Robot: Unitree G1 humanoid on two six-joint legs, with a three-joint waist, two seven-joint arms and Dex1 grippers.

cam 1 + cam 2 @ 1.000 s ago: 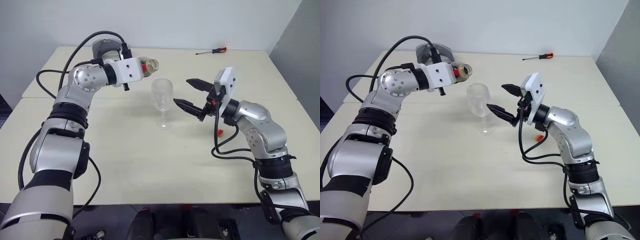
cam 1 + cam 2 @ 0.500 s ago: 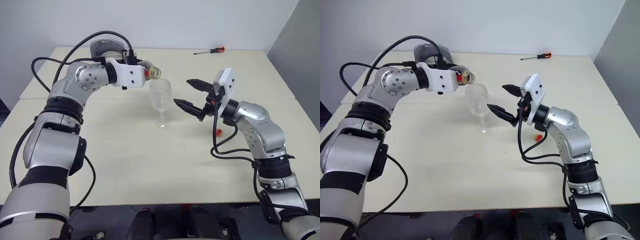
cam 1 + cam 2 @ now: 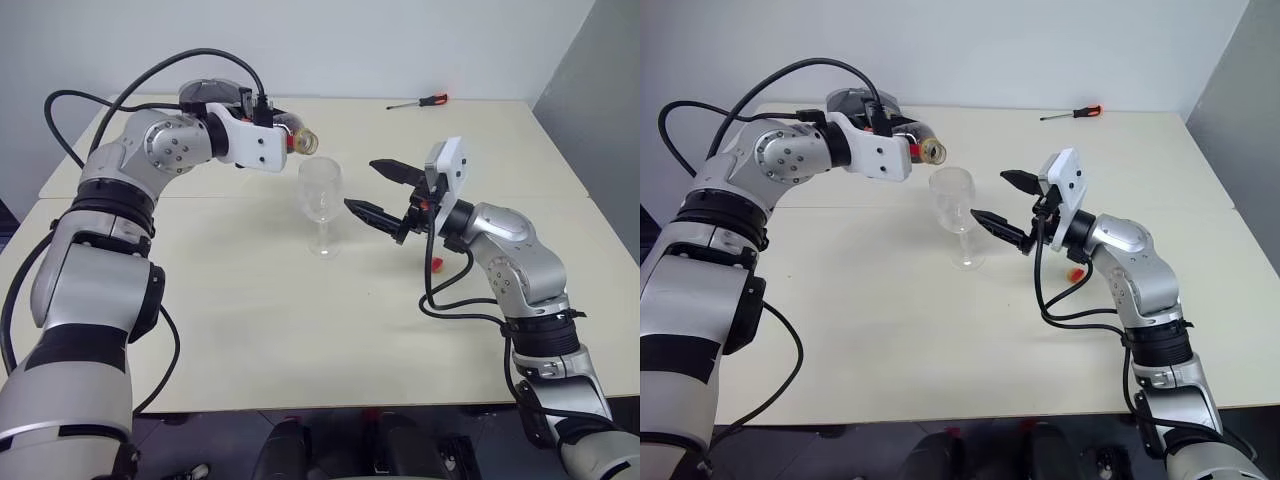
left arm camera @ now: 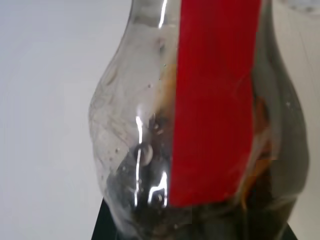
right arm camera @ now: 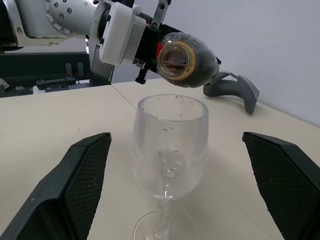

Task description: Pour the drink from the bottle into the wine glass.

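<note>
The bottle (image 5: 187, 60) is clamped in the left gripper (image 3: 283, 140) and is held tipped on its side, its open mouth turned toward the wine glass (image 3: 319, 205) and lying just above and behind the glass rim. A plain red label strip (image 4: 215, 100) is seen along the bottle in the left wrist view; no writing can be read on it. Inside the clear plastic, traces of the drink (image 4: 257, 160) and some drops are visible against the wall. The wine glass stands upright on the table (image 3: 300, 330), and only drops can be made out on the inside of its bowl; whether liquid has gathered in it cannot be told.

The right gripper (image 3: 382, 192) is held with its fingers spread wide and nothing between them, just to the right of the glass bowl and apart from it.

A small red object (image 3: 437, 264) lies on the table under the right forearm. A screwdriver (image 3: 420, 101) with a red handle lies near the far edge. A grey curved object (image 5: 232, 90) sits behind the left arm. Bare tabletop lies in front of the glass, toward the near edge.
</note>
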